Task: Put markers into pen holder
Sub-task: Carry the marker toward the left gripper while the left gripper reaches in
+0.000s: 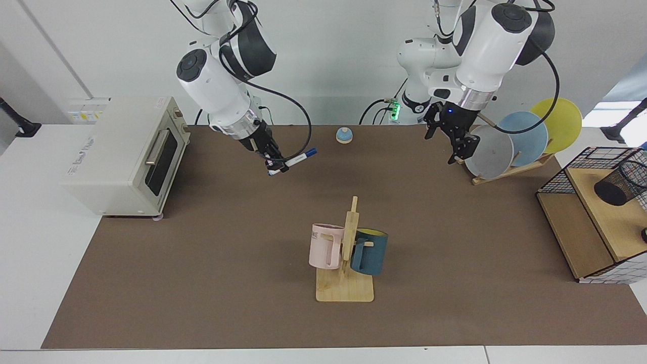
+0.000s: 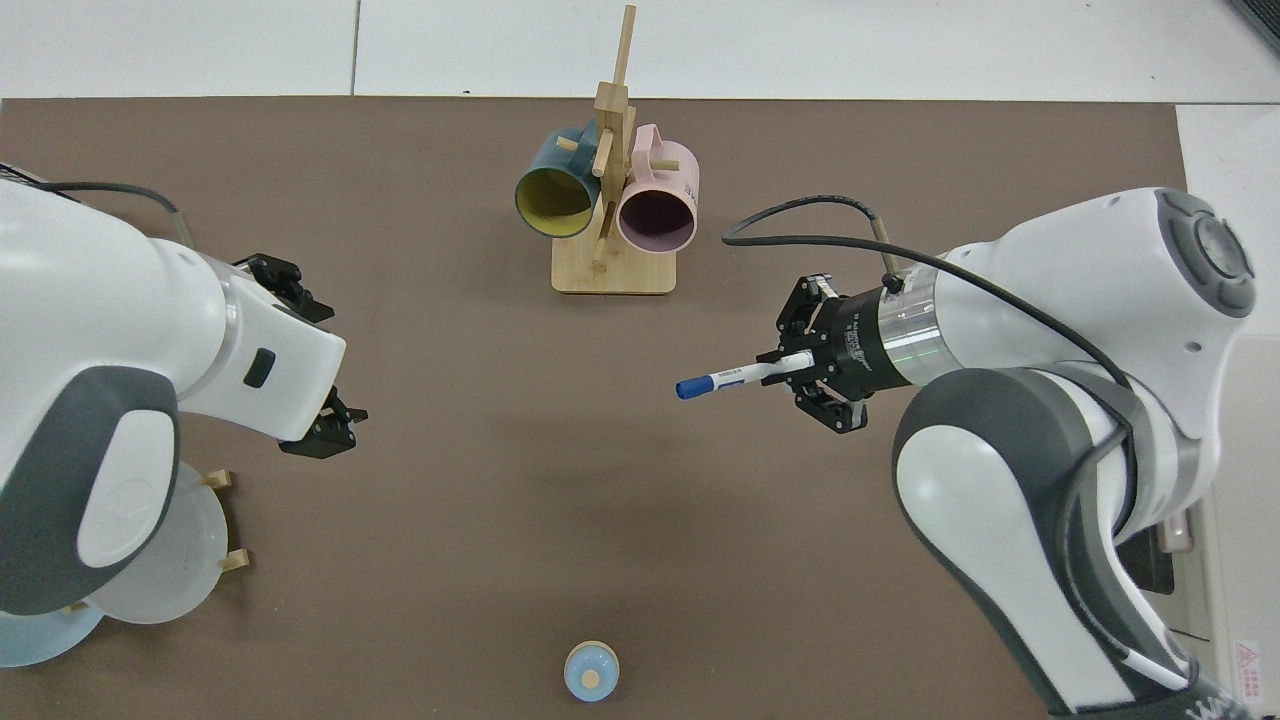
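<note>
The room is bright, with soft light coming from above, so only faint, fuzzy shadows lie on the brown mat (image 1: pixel 202 263) behind the mug rack (image 1: pixel 345 258). A very bright patch glows at the far edge past the wire basket (image 1: pixel 581 172), washing out that corner. Both pictures look clear, and the white arms shine a little.
</note>
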You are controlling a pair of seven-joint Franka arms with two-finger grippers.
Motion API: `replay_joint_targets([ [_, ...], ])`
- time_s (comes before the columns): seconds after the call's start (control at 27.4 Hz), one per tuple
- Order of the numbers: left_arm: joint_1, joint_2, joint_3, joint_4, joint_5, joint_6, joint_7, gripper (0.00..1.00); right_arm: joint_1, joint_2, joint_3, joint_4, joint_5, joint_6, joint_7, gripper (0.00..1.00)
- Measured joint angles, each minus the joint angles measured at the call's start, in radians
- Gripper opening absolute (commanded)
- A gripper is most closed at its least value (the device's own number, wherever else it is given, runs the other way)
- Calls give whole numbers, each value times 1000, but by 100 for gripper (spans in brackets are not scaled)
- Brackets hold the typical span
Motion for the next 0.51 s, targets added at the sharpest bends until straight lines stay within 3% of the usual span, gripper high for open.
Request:
replay_joint_targets([
  [0.29, -60, 0, -3, 0, 0, 11, 146, 100, 84, 0, 1, 12, 105, 46, 219, 0],
  [0.51, -106, 0, -14, 3, 0, 37, 150, 100, 165, 0, 2, 15, 118, 127, 355, 0],
])
